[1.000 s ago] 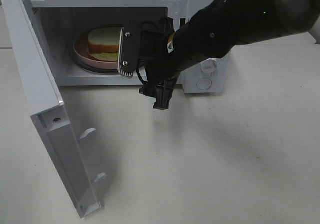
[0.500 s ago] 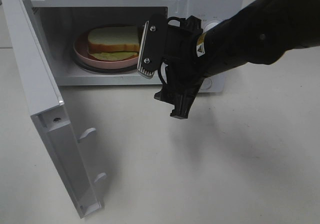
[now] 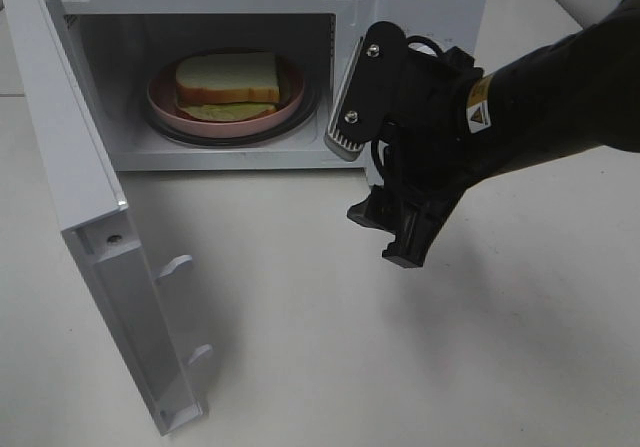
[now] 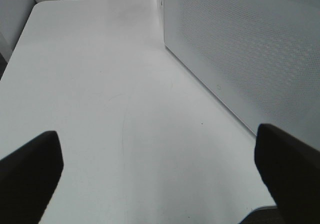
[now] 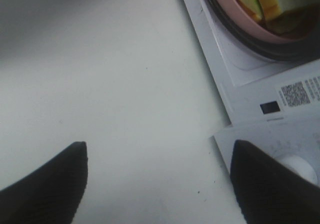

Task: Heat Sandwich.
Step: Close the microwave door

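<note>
Sandwich (image 3: 228, 79) lies on the pink plate (image 3: 160, 105) inside the microwave (image 3: 430, 7), just beyond the right pincer (image 5: 157, 159), which hangs spread and empty; left pincer (image 4: 157, 144) likewise spread. Loading looks done; closing the door (image 3: 60, 147) and starting remain.

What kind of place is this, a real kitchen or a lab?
Probably a robot test bench staged as a kitchen, not a home one: a white microwave stands door open on a plain white table, a sandwich on a pink plate inside it, and a black robot arm hangs in front.
</note>
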You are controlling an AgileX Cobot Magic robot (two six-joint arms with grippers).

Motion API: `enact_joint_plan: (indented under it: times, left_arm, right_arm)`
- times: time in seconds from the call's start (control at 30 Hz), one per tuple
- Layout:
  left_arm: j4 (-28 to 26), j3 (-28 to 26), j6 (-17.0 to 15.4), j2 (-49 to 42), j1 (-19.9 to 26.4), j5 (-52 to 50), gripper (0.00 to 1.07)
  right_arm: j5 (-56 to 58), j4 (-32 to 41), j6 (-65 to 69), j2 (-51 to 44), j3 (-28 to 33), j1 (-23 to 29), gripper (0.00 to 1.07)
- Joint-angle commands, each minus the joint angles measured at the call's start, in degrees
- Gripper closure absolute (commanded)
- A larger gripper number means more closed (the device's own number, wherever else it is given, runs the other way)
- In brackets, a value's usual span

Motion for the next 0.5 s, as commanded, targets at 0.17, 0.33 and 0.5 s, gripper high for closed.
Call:
enact_joint_plan:
  times: [0.17,0.33,0.5]
  left_arm:
    - [0.1,-0.1,0.1,-1.1,0.2,-0.6,0.07]
    - [0.1,-0.1,0.1,-1.1,0.2,-0.6,0.07]
    - [0.1,-0.1,0.1,-1.1,0.2,-0.6,0.07]
  right_arm:
    - [6.6,4.6,8.6,-6.9,2.4,0.2,0.31]
    - [16.3,7.6,16.9,-12.3,2.5,0.2,0.31]
    - [24.9,7.6,24.1,-17.4,2.5,0.2,0.31]
